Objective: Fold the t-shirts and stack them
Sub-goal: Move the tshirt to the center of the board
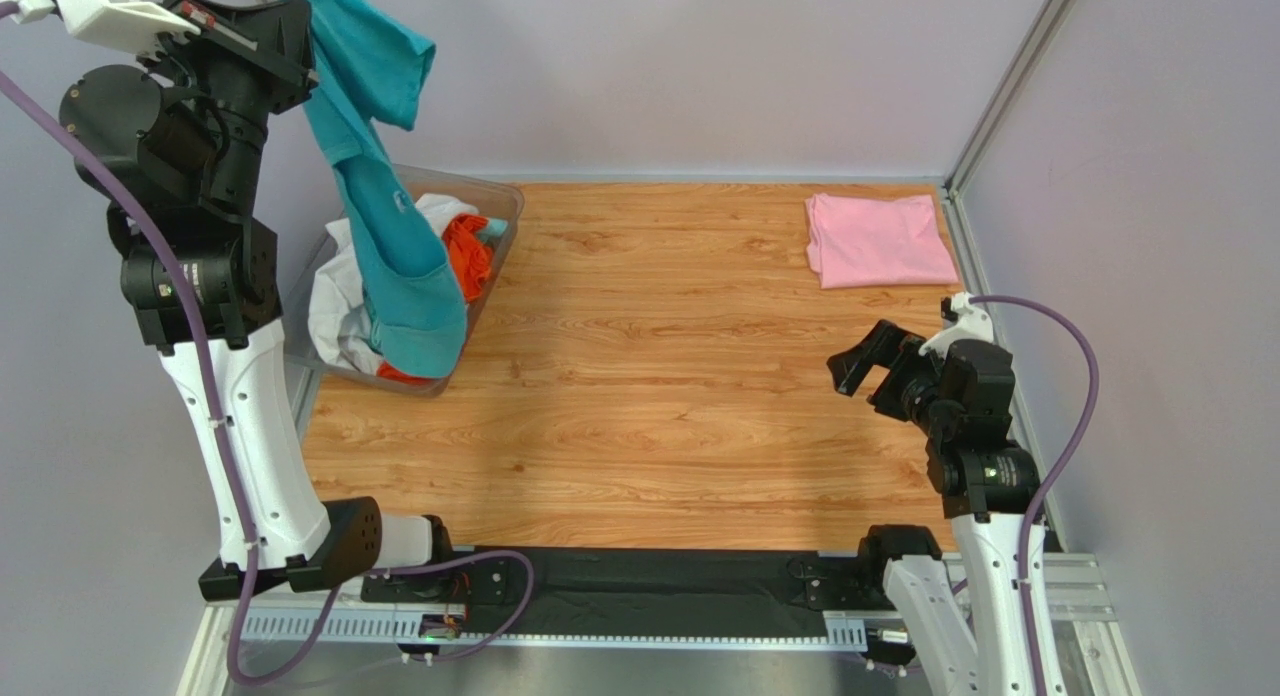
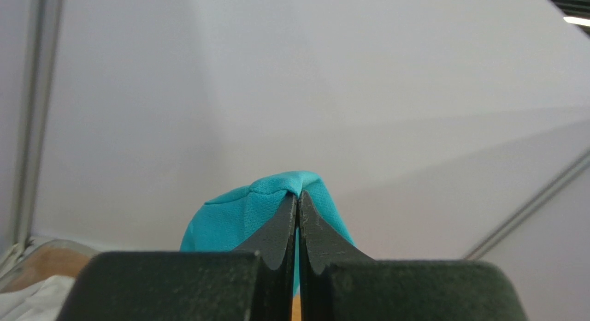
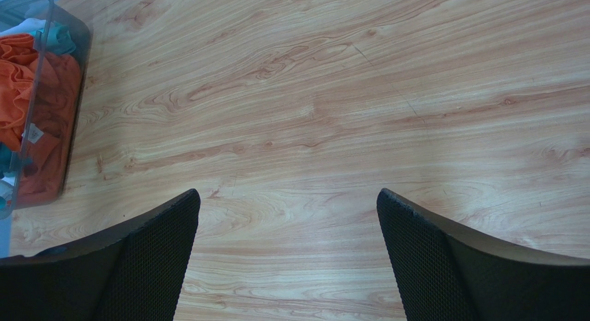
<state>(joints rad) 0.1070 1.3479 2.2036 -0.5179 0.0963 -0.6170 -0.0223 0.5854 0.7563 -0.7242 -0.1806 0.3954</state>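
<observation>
Teal t-shirt (image 1: 403, 276), limp, soft, crumpled

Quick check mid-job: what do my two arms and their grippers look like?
The left arm and right arm have white links with black joint housings. A purple left cable and right cable loop alongside them. The left gripper and right gripper have black tapered fingers, their pads finely textured.
</observation>
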